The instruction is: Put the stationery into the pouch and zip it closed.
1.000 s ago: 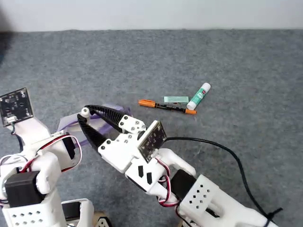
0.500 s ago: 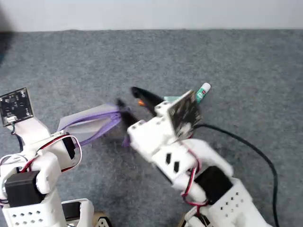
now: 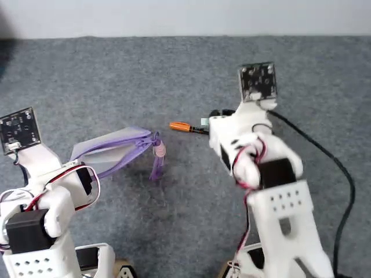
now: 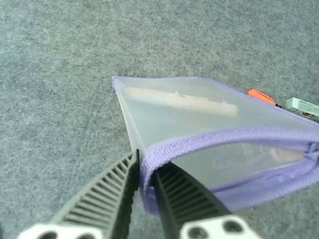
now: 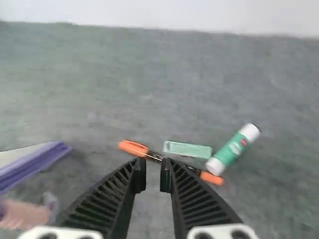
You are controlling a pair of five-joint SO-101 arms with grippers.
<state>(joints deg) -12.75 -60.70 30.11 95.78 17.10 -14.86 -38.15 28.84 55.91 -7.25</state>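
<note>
L arm (image 3: 46, 197) sits folded low at the table's near-left corner, wrist aimed toward mid-table. The left gripper (image 4: 144, 177) has its ribbed black fingers pinched on the pouch (image 4: 199, 124), clamping the purple zip edge at one corner. R arm (image 3: 261, 168) rises from the near-right side and stretches toward the far edge, wrist tipped down. The right gripper (image 5: 152, 174) hangs over the table (image 3: 324, 81) just short of the pen (image 3: 185, 127), fingers pressed almost together w/ only a slit between them and nothing in them.

The pouch is flat, translucent, fine-mesh plastic w/ woven purple zip tape. A pale stick (image 4: 182, 99) shows through its wall (what sort, can't tell). The table top is grey w/ a felt-like nap. The pen is slim, w/ a black barrel and orange at both ends. The green block (image 5: 187, 148) is small, pale and rectangular. The glue stick (image 5: 232, 149) is a round green tube w/ white ends.

The pouch's long axis runs from the L arm toward mid-table. Its two zip edges are parted, and a pinkish pull (image 3: 159, 152) w/ a purple strand hangs at the far end. The pen lies approx. parallel to the far edge, one orange end toward the pouch, near it but not touching. The green block lies just beyond the pen, lengthwise alongside it. The glue stick lies slanted, one white end just beside the pen's other orange end.
</note>
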